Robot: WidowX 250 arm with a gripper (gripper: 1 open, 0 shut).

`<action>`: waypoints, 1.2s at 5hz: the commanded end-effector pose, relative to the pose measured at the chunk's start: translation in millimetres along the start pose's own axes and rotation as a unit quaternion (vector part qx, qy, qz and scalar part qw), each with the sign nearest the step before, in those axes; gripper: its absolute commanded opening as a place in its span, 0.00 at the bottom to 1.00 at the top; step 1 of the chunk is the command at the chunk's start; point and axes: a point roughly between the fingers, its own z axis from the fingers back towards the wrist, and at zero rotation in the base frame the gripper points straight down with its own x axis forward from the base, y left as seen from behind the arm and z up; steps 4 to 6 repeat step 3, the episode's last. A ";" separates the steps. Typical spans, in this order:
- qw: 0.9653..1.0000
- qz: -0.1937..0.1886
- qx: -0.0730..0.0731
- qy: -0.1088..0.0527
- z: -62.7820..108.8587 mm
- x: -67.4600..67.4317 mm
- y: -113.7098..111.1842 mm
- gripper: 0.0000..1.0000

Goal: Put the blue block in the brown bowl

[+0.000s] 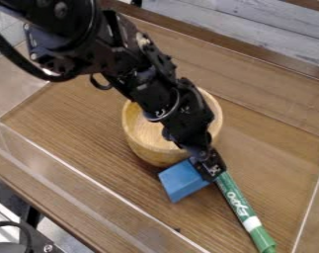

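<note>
The blue block (185, 181) lies flat on the wooden table, just in front of the brown bowl (144, 146), a round tan wooden bowl with a thick rim. The black arm reaches across the bowl from the upper left and hides much of its inside. My gripper (204, 158) hangs low at the bowl's front right rim, its fingertips by the block's upper right corner. The jaws look open and nothing shows between them. The block rests on the table, not lifted.
A green marker (236, 206) lies diagonally right of the block, its upper end close under the fingertips. Clear low walls (30, 148) border the wooden table on the left and front. A pale ledge (241, 30) runs along the back.
</note>
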 end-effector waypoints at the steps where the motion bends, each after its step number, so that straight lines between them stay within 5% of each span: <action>1: 0.999 0.033 -0.005 0.028 -10.9 -19.2 10.7 0.00; 6: 0.999 0.038 -0.008 0.029 -13.4 -25.3 14.5 0.00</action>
